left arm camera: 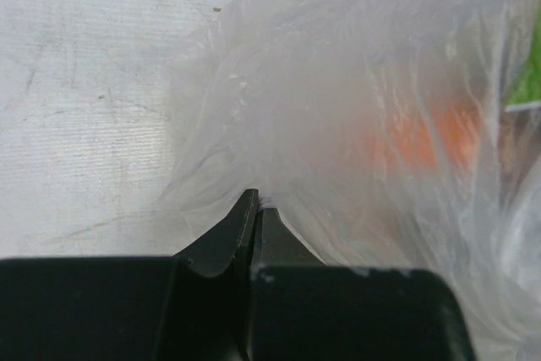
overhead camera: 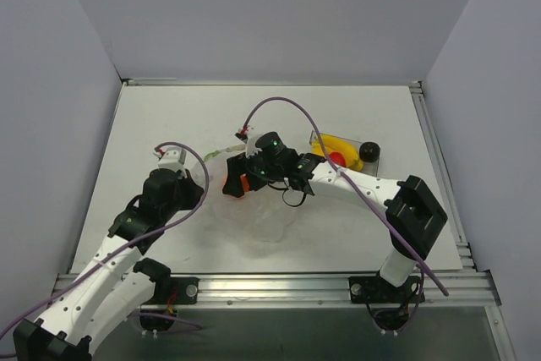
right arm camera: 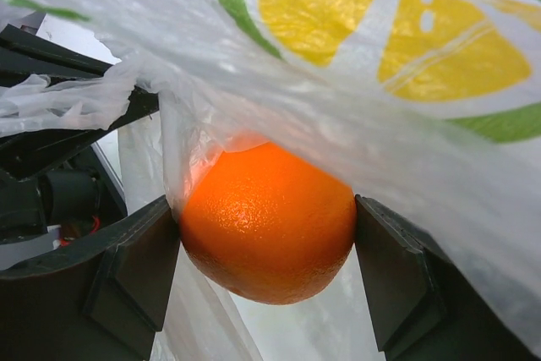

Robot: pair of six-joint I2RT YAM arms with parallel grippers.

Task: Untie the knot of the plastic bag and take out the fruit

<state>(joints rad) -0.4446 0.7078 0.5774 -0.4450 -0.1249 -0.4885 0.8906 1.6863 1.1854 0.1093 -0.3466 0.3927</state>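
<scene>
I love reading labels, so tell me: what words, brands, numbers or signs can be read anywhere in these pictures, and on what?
None can be read.
The plastic bag bears only a yellow citrus-slice print, edged green, without letters.

Plastic bag (right arm camera: 380,166) low over orange ball (right arm camera: 266,226)
</scene>
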